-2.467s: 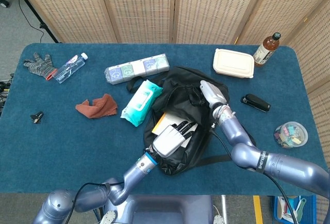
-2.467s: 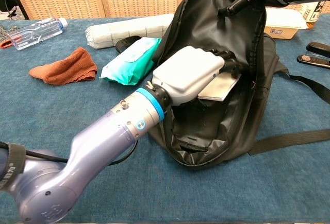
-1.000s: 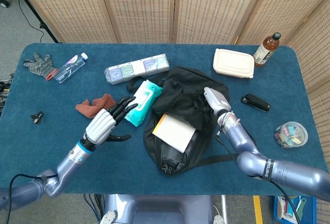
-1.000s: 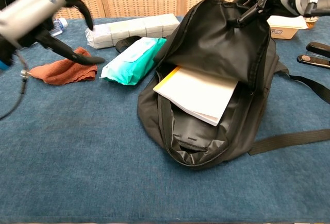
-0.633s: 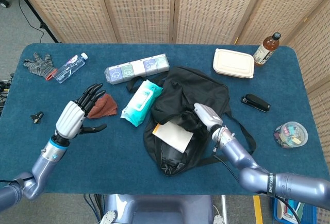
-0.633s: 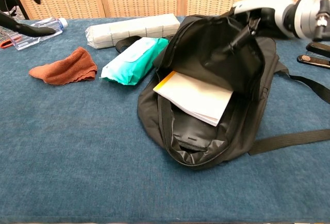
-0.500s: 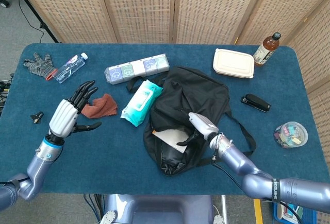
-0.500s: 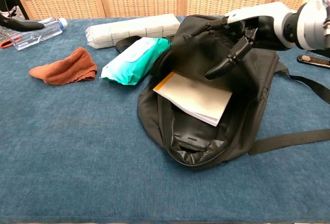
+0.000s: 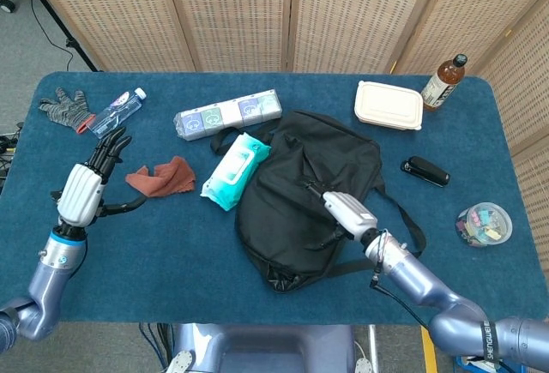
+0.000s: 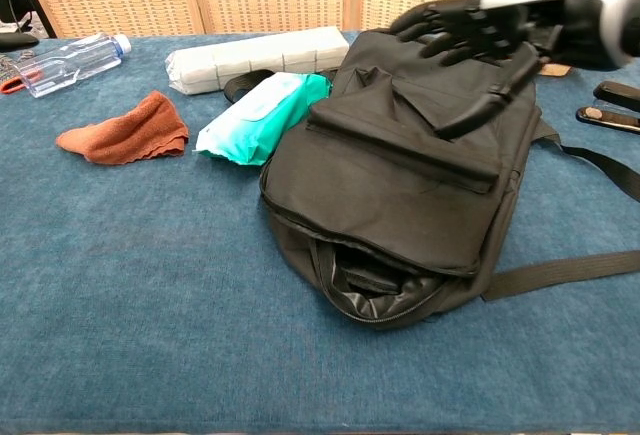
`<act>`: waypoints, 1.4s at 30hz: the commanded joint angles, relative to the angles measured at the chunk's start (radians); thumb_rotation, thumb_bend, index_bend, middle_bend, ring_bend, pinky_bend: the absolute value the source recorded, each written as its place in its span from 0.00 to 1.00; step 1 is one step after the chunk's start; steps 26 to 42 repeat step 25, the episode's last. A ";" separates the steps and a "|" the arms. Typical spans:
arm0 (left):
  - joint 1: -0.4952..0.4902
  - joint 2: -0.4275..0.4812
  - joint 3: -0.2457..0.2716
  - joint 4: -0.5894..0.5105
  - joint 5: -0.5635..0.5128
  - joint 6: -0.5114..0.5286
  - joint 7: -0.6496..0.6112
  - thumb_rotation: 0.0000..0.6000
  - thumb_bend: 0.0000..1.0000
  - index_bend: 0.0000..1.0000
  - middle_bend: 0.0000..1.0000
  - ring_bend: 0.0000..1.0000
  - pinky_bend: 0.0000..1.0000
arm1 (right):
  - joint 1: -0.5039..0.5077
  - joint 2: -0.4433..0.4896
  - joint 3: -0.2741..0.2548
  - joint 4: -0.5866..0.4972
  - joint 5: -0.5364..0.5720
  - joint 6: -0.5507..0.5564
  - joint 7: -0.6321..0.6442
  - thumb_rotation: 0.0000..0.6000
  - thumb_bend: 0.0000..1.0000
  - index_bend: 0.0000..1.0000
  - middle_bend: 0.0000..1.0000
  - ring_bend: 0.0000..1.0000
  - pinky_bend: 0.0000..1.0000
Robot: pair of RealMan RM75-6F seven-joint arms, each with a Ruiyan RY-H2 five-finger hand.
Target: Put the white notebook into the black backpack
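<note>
The black backpack [image 9: 287, 206] lies in the middle of the blue table, its front flap [image 10: 400, 170] down over the opening. No part of the white notebook shows in either view; only dark lining is visible in the gap at the near end [image 10: 372, 285]. My right hand [image 9: 347, 213] hovers just over the backpack's right side, fingers apart and holding nothing; the chest view shows the right hand [image 10: 497, 23] above the flap's far edge. My left hand [image 9: 83, 186] is far off at the table's left, fingers spread and empty, near the rust cloth.
A teal wipes pack [image 9: 233, 170] touches the backpack's left side, with a rust cloth [image 9: 161, 176] beyond. A tissue pack row [image 9: 227, 114], water bottle [image 9: 117, 112] and glove [image 9: 64, 107] lie at the back left. Lunch box [image 9: 389, 105], brown bottle [image 9: 443, 81], stapler [image 9: 425, 171] and clip cup [image 9: 483, 223] stand right.
My left hand left the notebook in the backpack and drew back to the far left. My right hand let the flap go; it dropped over the opening and hid the notebook.
</note>
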 commanded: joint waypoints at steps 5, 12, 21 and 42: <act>0.067 0.060 0.003 -0.102 -0.052 -0.011 0.113 1.00 0.00 0.00 0.00 0.00 0.13 | -0.137 0.004 -0.160 0.237 -0.259 0.187 -0.073 1.00 0.00 0.00 0.00 0.00 0.00; 0.145 0.131 0.021 -0.235 -0.122 -0.036 0.241 1.00 0.00 0.00 0.00 0.00 0.01 | -0.254 -0.016 -0.253 0.404 -0.342 0.329 -0.077 1.00 0.00 0.00 0.00 0.00 0.00; 0.244 0.226 0.045 -0.396 -0.254 -0.087 0.387 1.00 0.00 0.00 0.00 0.00 0.00 | -0.398 -0.018 -0.309 0.454 -0.352 0.491 -0.120 1.00 0.00 0.00 0.00 0.00 0.00; 0.265 0.231 0.046 -0.402 -0.282 -0.113 0.400 1.00 0.00 0.00 0.00 0.00 0.00 | -0.427 -0.006 -0.308 0.433 -0.336 0.516 -0.145 1.00 0.00 0.00 0.00 0.00 0.00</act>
